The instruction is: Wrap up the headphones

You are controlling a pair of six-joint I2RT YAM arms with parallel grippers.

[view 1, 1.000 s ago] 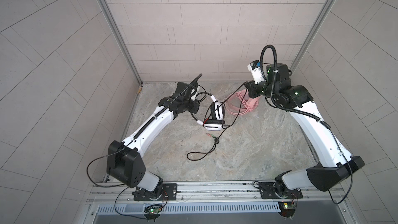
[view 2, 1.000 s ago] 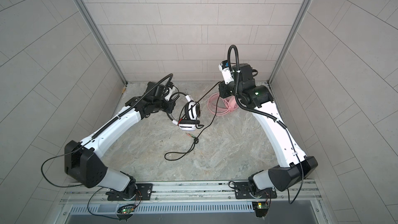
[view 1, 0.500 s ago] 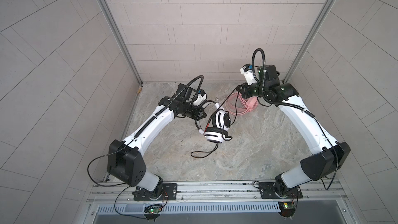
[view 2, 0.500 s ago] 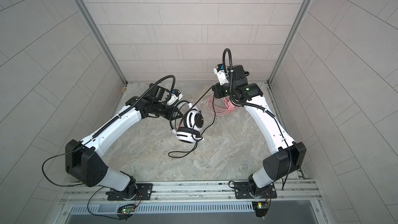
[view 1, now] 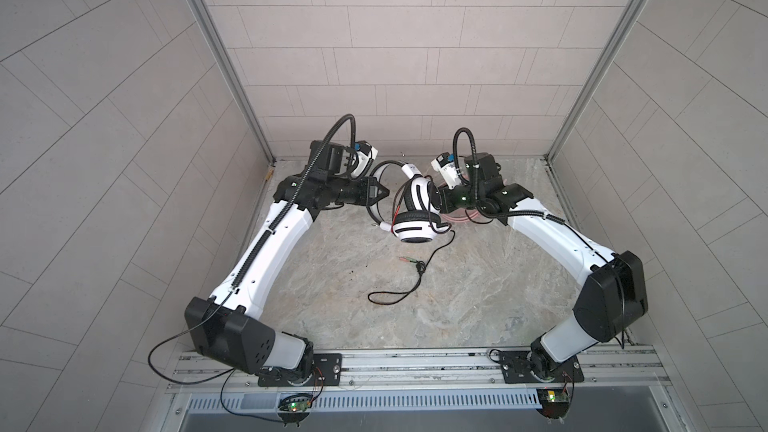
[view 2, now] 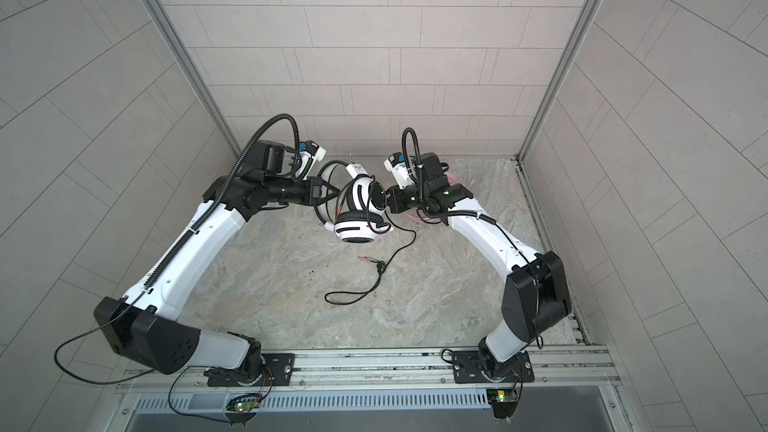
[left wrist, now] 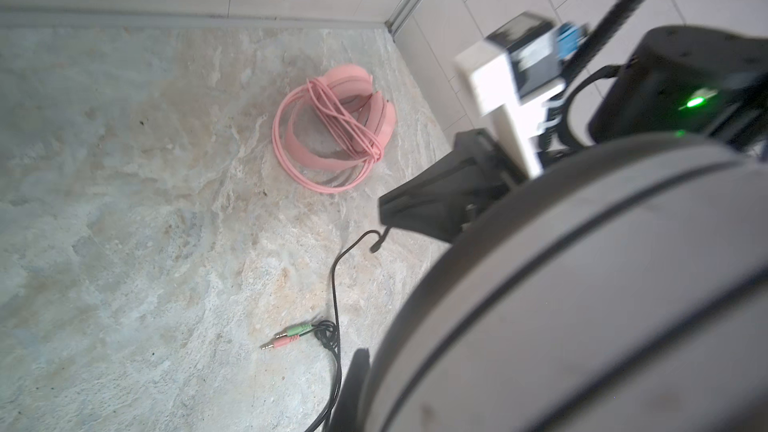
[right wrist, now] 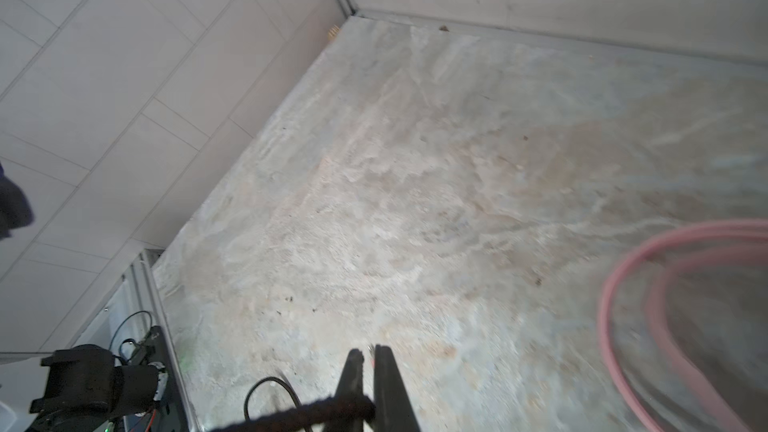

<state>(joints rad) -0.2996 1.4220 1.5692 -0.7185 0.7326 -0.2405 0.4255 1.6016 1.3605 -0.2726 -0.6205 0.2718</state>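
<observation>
Change: the right arm has come down and in. A second ago it stood high over the back right of the worktop [view 1: 478, 292], with the black cable [view 1: 420, 280] strung up to it. Now the right end effector [right wrist: 369, 353] sits close against the upper ear cup of the white-and-black headset [view 1: 415, 226].

The strung span is gone. The cable now crosses the cups. The rest trails forward to a loose loop mid-worktop, with the green and pink plugs [left wrist: 286, 336] lying flat.

Right fingers [right wrist: 388, 371] are nearly together, with a thin slit between them. A dark strand crosses at their base. Cannot tell whether it is pinched.

Left end effector [view 1: 384, 192] is pressed together on the white headband and carries the headset clear of the worktop, over back centre. The headset is higher and more turned than a second ago.

Reading: probably another turn laid. Judged mid-wrap, with a long tail left. The next grasp probably belongs further down that tail.

Pink headset [left wrist: 332, 135] is at the back right, partly under the right arm, unmoved. Its cable is already wound around it.
</observation>
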